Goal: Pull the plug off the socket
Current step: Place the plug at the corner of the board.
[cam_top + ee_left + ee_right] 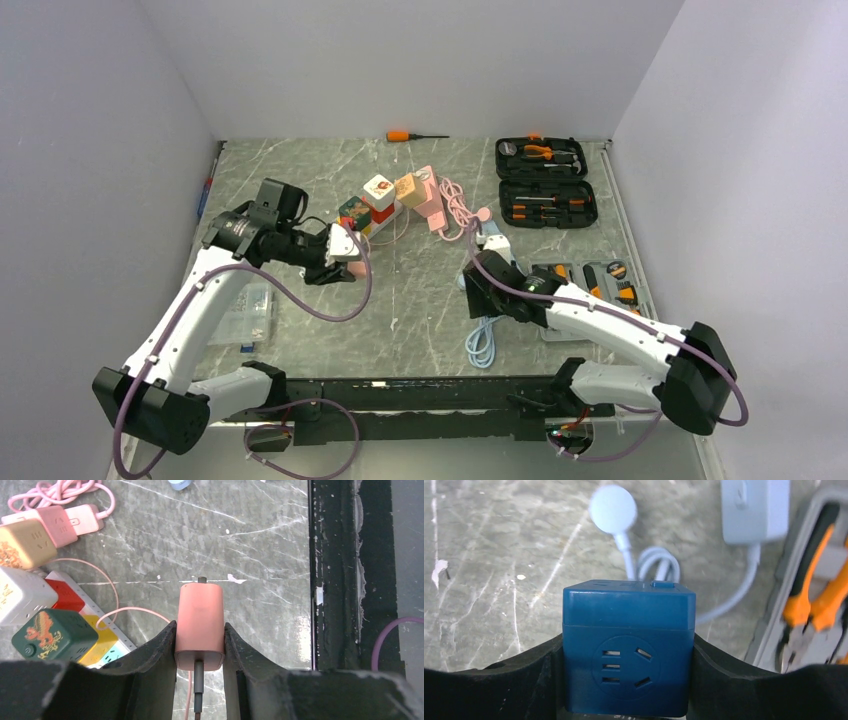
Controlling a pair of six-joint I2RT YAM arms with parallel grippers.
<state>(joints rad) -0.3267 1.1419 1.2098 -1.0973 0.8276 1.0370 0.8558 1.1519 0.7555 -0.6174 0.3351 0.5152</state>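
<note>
Our left tool (200, 632) is clamped on both sides of the pink plug (200, 612), which hangs over the marble worktop (260, 545) with a bare metal prong (202, 579) at its far end. Our right tool (628, 655) is closed on the blue cube socket (629, 625), whose holes face the wrist camera. From above, we see plug and socket well apart.

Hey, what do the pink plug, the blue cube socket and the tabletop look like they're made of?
The pink plug looks like matte moulded plastic: even colour, rounded edges, soft sheen. The blue cube socket looks like smooth hard plastic, slightly glossy, with a moulded seam. The tabletop could be grey marble or a marble-print laminate; the white veins fit both.
</note>
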